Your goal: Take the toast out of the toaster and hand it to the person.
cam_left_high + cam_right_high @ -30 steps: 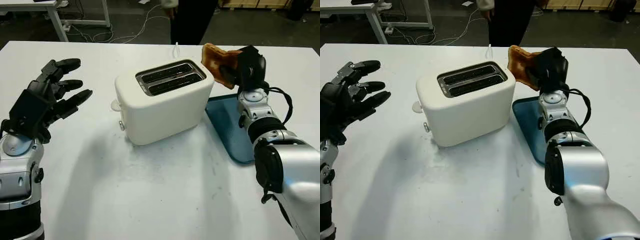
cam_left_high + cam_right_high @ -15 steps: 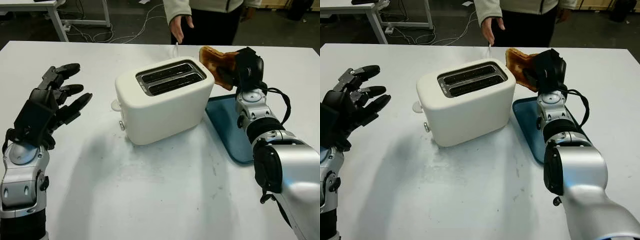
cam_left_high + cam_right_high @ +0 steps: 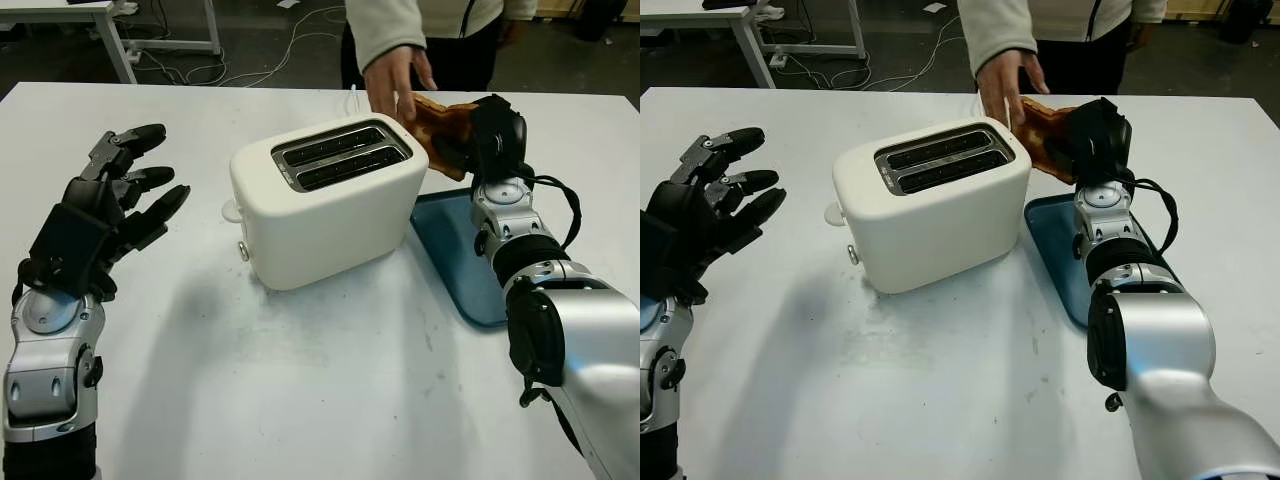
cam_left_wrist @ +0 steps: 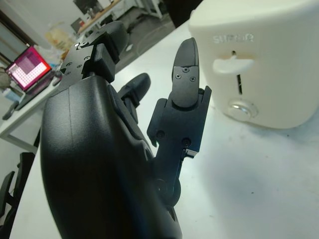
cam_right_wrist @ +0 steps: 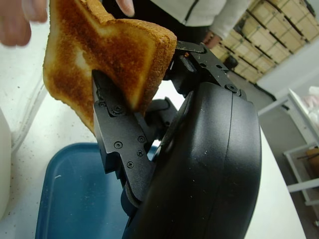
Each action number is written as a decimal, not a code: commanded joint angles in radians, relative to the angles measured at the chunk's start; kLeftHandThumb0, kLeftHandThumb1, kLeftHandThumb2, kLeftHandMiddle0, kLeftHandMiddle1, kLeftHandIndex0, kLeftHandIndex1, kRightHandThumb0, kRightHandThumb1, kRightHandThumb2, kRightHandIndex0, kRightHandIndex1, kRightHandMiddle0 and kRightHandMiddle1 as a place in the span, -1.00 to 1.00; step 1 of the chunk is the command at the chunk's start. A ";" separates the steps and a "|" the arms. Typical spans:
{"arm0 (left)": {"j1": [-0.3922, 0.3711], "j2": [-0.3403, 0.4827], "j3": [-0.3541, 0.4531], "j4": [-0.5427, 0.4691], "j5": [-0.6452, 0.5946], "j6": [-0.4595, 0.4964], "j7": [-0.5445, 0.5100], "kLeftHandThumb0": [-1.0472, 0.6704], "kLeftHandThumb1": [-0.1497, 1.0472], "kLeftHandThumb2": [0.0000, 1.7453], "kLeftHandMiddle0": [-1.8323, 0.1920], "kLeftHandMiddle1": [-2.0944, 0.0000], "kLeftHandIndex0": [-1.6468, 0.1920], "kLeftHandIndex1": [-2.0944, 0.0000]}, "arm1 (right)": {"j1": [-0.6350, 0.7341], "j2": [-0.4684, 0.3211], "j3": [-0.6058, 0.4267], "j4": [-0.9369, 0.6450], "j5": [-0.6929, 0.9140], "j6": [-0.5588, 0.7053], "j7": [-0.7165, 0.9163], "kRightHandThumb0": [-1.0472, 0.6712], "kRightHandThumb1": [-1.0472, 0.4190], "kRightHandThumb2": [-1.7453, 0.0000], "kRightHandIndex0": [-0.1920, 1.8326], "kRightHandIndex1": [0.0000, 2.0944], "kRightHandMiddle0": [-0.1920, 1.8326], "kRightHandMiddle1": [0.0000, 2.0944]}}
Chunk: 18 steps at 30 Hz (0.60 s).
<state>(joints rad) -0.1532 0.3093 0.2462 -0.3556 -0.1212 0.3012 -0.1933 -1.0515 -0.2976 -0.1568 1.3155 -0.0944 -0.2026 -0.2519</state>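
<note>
While the right hand (image 3: 490, 135) keeps its fingers (image 5: 117, 139) clamped on the toast (image 5: 107, 55), the browned slice sticks out past them toward the person's hand (image 3: 395, 80), which reaches for its far edge. Below the fingers lies a blue tray (image 3: 455, 250), beside them the white toaster (image 3: 325, 200) on the desk (image 3: 320, 390). Well apart, the left hand (image 3: 95, 220) hovers open.

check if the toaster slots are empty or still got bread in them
Empty: both slots of the toaster show only dark metal. The toast is out, held by the right hand.
</note>
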 commanded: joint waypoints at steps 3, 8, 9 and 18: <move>0.015 -0.009 0.000 -0.012 -0.001 -0.026 0.011 -0.20 0.76 -0.61 0.81 0.00 0.72 0.32 | -0.012 0.007 -0.006 -0.003 0.009 0.001 0.019 0.23 -0.82 0.97 -0.01 0.67 -0.22 0.67; 0.015 -0.016 -0.003 -0.004 -0.014 -0.035 0.009 -0.13 0.76 -0.58 0.81 0.01 0.74 0.30 | -0.013 0.011 -0.015 -0.006 0.017 -0.004 0.026 0.24 -0.83 0.97 0.01 0.67 -0.20 0.67; 0.015 -0.018 -0.005 -0.007 -0.017 -0.026 0.009 -0.14 0.76 -0.57 0.81 0.02 0.74 0.30 | -0.015 0.012 -0.020 -0.006 0.021 0.000 0.028 0.24 -0.83 0.97 0.01 0.67 -0.19 0.67; 0.015 -0.009 -0.017 -0.001 -0.006 -0.024 0.003 -0.15 0.72 -0.54 0.81 0.00 0.74 0.28 | -0.011 0.007 -0.009 -0.010 0.004 -0.016 0.029 0.23 -0.83 0.97 0.01 0.67 -0.20 0.67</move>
<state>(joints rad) -0.1470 0.2951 0.2340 -0.3565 -0.1216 0.2768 -0.1856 -1.0514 -0.2919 -0.1642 1.3153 -0.0955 -0.2029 -0.2244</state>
